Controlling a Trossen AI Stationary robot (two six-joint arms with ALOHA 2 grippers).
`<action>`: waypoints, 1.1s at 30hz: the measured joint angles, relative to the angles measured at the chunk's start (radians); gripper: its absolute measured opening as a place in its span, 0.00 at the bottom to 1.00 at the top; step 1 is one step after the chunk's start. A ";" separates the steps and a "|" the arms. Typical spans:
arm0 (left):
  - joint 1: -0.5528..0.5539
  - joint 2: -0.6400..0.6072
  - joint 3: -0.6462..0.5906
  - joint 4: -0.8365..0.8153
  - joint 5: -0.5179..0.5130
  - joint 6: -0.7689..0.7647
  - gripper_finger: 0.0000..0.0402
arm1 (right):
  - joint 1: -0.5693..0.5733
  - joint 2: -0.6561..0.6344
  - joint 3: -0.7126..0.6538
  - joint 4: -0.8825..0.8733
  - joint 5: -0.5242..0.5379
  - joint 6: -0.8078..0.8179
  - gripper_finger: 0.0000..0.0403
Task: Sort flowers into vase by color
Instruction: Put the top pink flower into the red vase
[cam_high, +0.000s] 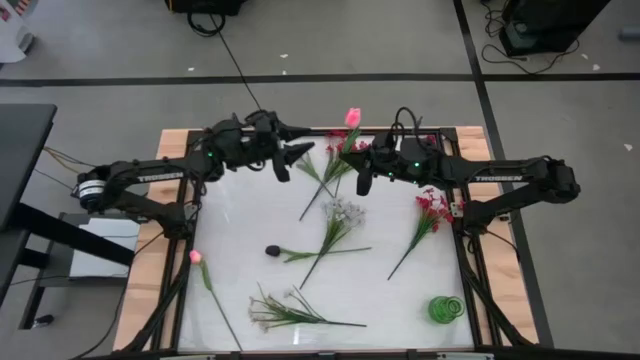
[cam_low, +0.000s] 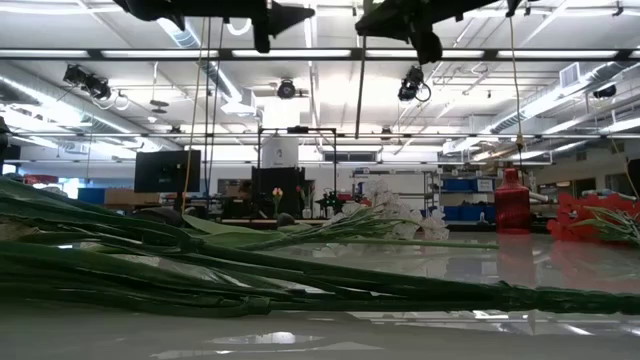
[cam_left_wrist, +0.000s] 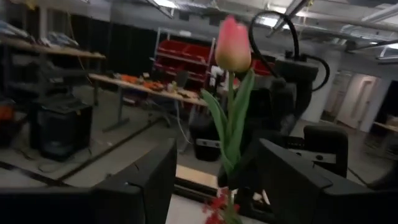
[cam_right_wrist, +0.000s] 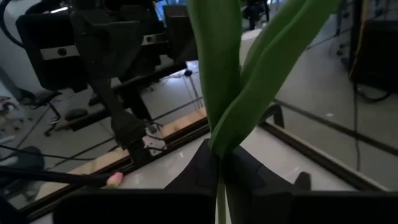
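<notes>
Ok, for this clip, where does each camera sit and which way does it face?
High: overhead, straight down on the table; both arms show.
Low: table height, level past green stems; grippers overhead.
Left wrist: past its open left gripper at the pink tulip.
Right wrist: right gripper shut on that tulip's stem.
Both wrist views share the tulip.

Both arms (cam_high: 300, 158) crowded the table's far edge, a pink tulip (cam_high: 352, 118) between them. Flowers (cam_high: 335, 225) littered the middle. The near right corner held only a green vase (cam_high: 446, 308).
</notes>
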 joint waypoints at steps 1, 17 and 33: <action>0.004 -0.015 0.000 -0.008 0.003 0.006 0.56 | 0.000 -0.012 0.000 -0.004 0.004 -0.008 0.04; -0.005 -0.093 0.123 -0.195 0.104 0.152 0.56 | -0.001 -0.217 0.000 -0.177 0.278 -0.284 0.04; -0.002 -0.092 0.150 -0.205 0.103 0.232 0.56 | -0.012 -0.354 0.000 -0.413 0.607 -0.243 0.05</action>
